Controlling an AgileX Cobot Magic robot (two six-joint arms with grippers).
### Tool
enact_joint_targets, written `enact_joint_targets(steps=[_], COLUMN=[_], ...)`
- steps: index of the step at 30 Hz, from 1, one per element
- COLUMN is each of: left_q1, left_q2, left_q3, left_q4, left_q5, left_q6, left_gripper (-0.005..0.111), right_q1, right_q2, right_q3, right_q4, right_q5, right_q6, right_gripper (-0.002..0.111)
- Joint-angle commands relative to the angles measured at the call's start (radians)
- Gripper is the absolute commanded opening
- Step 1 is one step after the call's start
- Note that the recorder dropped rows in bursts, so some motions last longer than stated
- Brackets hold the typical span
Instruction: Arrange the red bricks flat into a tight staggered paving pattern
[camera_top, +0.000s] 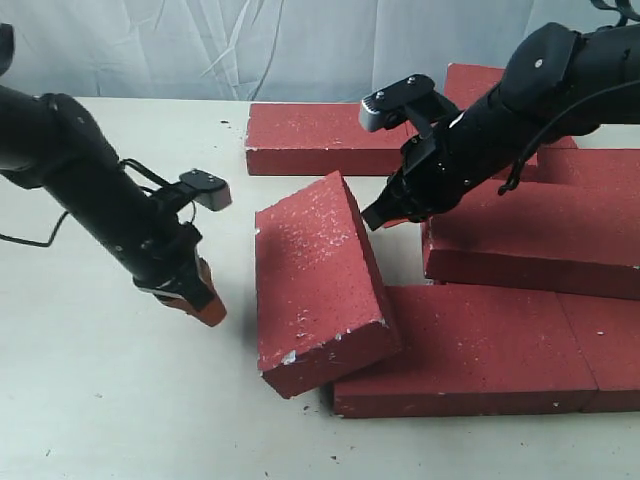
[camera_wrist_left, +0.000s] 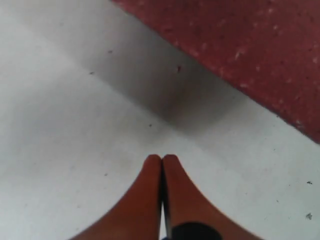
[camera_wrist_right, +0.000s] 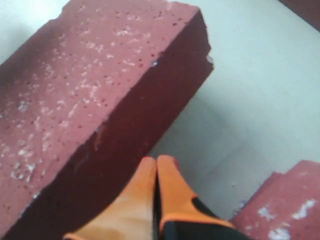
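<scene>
Exterior view: a tilted brick (camera_top: 318, 280) was seen near the middle of the pale worktop (camera_top: 100, 400), its right edge propped on a front brick (camera_top: 470, 365) that lay flat. A back brick (camera_top: 320, 138) and a right brick (camera_top: 540, 235) were also laid flat. The left hand (camera_top: 205, 308) was clenched and empty, low over the worktop, left of the tilted brick and apart from it. The right hand (camera_top: 385, 215) was set just beside that brick's raised far edge.

Left wrist view: the left hand (camera_wrist_left: 161, 161) was shown with its orange tips pressed together on nothing. The tilted brick (camera_wrist_left: 250, 45) was seen beyond it across bare worktop (camera_wrist_left: 60, 125).

Right wrist view: the right hand (camera_wrist_right: 156, 162) was likewise clenched and empty, just beside the dark side face of the tilted brick (camera_wrist_right: 90, 85). Whether that face was touched could not be told. A corner of a further brick (camera_wrist_right: 290, 210) was seen nearby.
</scene>
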Motion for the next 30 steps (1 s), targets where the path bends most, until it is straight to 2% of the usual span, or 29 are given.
enact_joint_targets(steps=[1, 3, 8, 18, 24, 30], left_q1=[-0.068, -0.091, -0.094, -0.094, -0.088, -0.088], left_q2=[0.060, 0.074, 0.061, -0.006, -0.081, -0.143], left_q3=[-0.056, -0.079, -0.133, -0.136, -0.129, -0.075], left_q4=[0.001, 0.000, -0.017, -0.030, 0.030, 0.096], left_q5=[0.012, 0.012, 0.058, 0.133, 0.153, 0.139], left_q6=[-0.017, -0.021, -0.024, 0.029, -0.018, -0.053], left_gripper=[0.000, 0.000, 0.000, 0.000, 0.000, 0.000], right_q1=[0.028, 0.028, 0.028, 0.028, 0.035, 0.082], right_q2=[0.017, 0.017, 0.017, 0.017, 0.054, 0.222], right_q3=[-0.021, -0.021, -0.021, -0.049, -0.168, -0.411], right_q4=[-0.011, -0.004, 0.052, 0.279, 0.288, 0.267], right_q5=[0.003, 0.003, -0.044, -0.022, 0.001, 0.039], right_q6=[0.015, 0.015, 0.004, -0.234, -0.234, -0.234], right_gripper=[-0.001, -0.001, -0.001, -0.001, -0.001, -0.001])
